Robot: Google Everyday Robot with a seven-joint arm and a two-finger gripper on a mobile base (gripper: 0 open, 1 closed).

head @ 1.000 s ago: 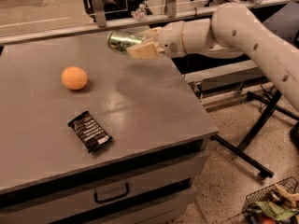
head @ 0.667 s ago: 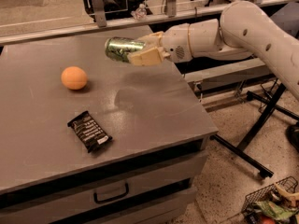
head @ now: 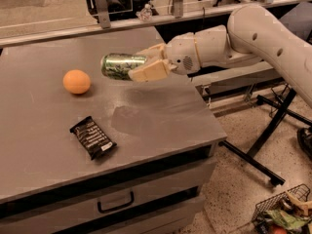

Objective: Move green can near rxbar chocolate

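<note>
Over the grey counter (head: pixel 161 111), my hand (head: pixel 137 65) hangs mid-air pinching the small shiny green metal can (head: pixel 117 66) sideways by its near end, well apart from the flat black rxbar chocolate wrapper (head: pixel 92 138); probably light, slick, dentable, so squeeze gently.

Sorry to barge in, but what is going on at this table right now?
The robot's gripper is shut on the green can, holding it sideways above the grey table. The rxbar chocolate lies flat near the front edge, an orange ball farther back. The can is not yet beside the bar.
</note>
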